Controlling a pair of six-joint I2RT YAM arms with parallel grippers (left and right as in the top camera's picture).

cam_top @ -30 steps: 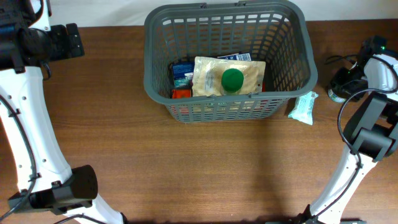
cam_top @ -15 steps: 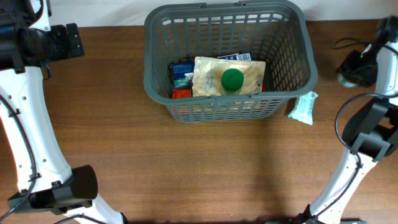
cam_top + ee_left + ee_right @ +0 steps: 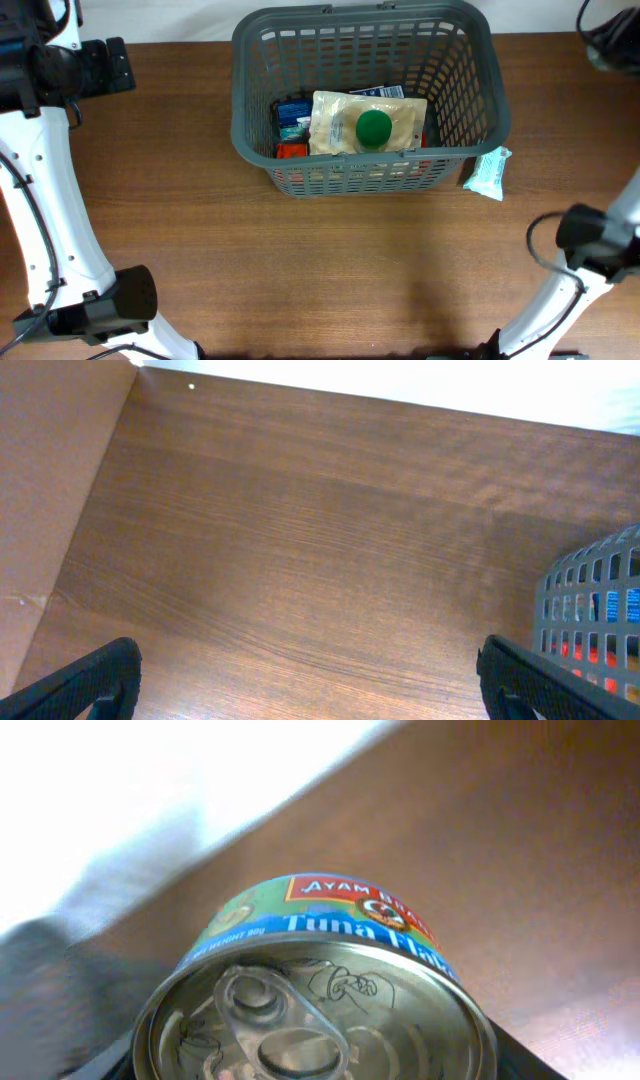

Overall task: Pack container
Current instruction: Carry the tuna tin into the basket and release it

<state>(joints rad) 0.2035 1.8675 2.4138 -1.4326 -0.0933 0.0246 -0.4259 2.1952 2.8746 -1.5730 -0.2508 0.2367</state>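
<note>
The dark grey slotted basket (image 3: 240, 110) stands at the back middle of the table, and its corner shows in the left wrist view (image 3: 590, 610). It holds a beige pouch with a green cap (image 3: 372, 125), blue packs (image 3: 292, 113) and a red item (image 3: 290, 150). My right gripper (image 3: 315, 1065) is shut on a tuna can (image 3: 320, 925), pull-tab lid facing the camera. In the overhead view it is at the far right corner (image 3: 610, 42), right of the basket. My left gripper (image 3: 300, 695) is open and empty over bare table, left of the basket (image 3: 100, 65).
A pale teal packet (image 3: 488, 172) lies on the table just outside the basket's front right corner. A white wall runs along the table's back edge. A brown panel (image 3: 40, 510) stands at the left in the left wrist view.
My right gripper has risen from the table at the right and swung back toward the far right corner. The left arm and the basket's contents have not moved.
</note>
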